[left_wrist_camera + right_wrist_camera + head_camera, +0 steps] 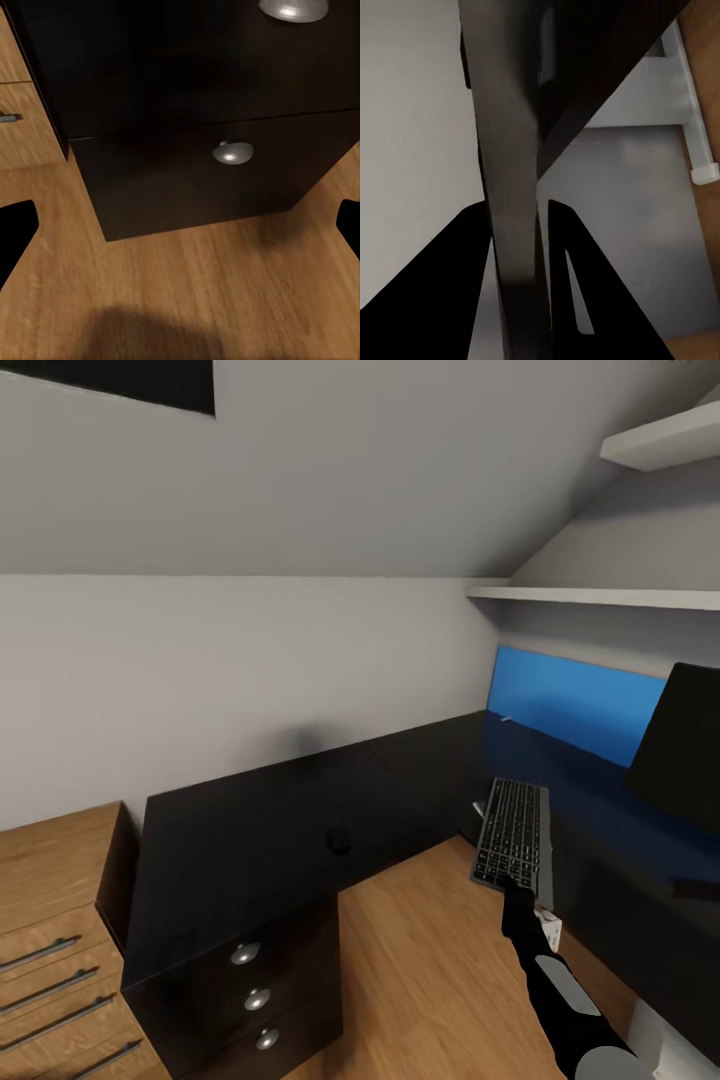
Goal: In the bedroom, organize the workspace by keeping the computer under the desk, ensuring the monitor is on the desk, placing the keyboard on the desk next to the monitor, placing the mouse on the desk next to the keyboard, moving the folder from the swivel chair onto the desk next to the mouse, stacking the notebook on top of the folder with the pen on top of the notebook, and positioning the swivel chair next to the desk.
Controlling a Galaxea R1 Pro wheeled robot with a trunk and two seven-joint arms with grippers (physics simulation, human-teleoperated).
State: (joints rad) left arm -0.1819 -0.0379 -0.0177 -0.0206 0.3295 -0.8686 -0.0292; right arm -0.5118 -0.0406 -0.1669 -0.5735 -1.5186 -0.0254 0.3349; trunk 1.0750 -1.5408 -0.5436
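Head view first: the keyboard (513, 831) lies on the glossy black desk (250, 820), its near end over the desk edge, where the right gripper (517, 892) meets it. The monitor (685, 750) stands at the right, and a small dark object (339, 841), perhaps a mouse, rests on the left part.

Left wrist view: the left gripper's fingertips (18, 225) stand wide apart and empty, facing the drawer unit (217, 150) above the wooden floor (187, 285).

Right wrist view: the two fingers (457, 285) are closed on a thin dark slab (514, 225), probably the keyboard's edge.
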